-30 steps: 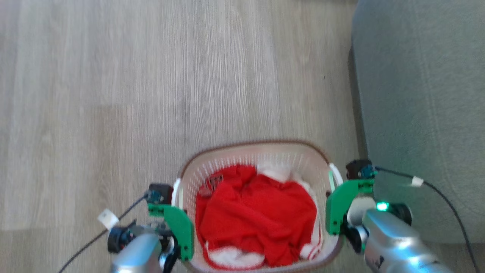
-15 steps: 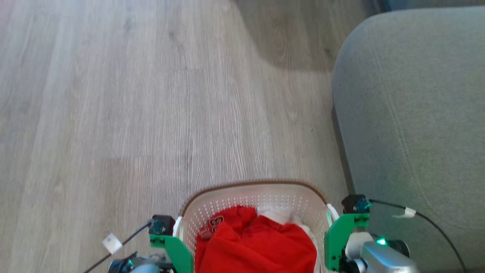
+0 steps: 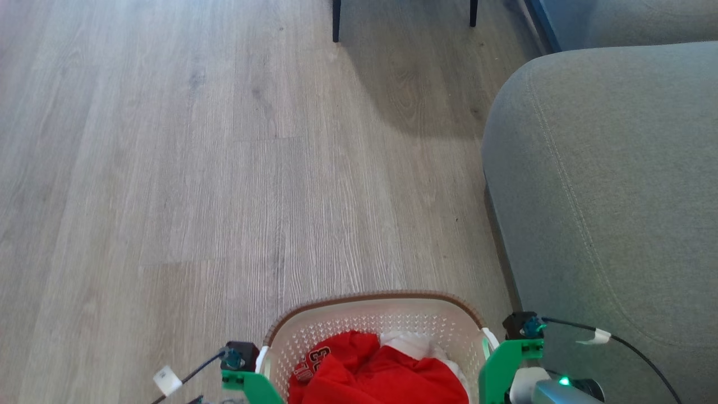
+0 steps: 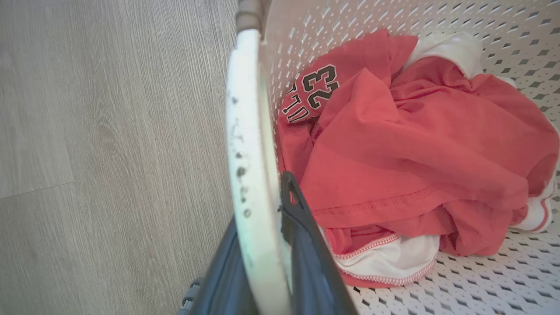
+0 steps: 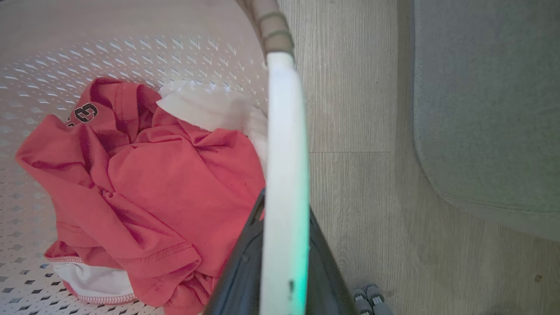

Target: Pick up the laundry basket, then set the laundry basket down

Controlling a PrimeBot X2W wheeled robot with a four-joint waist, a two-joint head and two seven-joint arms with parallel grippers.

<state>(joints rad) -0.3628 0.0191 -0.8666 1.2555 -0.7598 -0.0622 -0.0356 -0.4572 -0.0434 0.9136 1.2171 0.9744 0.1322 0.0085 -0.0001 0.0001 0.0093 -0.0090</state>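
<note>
The laundry basket [image 3: 374, 295], cream-white and perforated with a brown rim, sits at the bottom middle of the head view with red and white clothes [image 3: 359, 373] in it. In the left wrist view my left gripper [image 4: 262, 245] is shut on the basket's white left handle [image 4: 249, 144], one dark finger on each side of it. My right gripper [image 5: 284, 227] is shut the same way on the white right handle [image 5: 284, 144]. A red shirt with black numbers [image 4: 393, 144] lies crumpled over white cloth. In the head view the fingertips are hidden behind the green mounts [image 3: 502, 365].
A grey sofa [image 3: 606, 196] stands just right of the basket, its rounded corner [image 5: 485, 100] close to my right arm. Two dark furniture legs [image 3: 336, 22] stand at the far top. Pale wood floor [image 3: 168, 168] stretches ahead and to the left.
The whole head picture has shifted, so the camera has moved: basket and grippers now sit lower in it, and the furniture legs and more sofa have come in. Both grippers keep hold of the handles.
</note>
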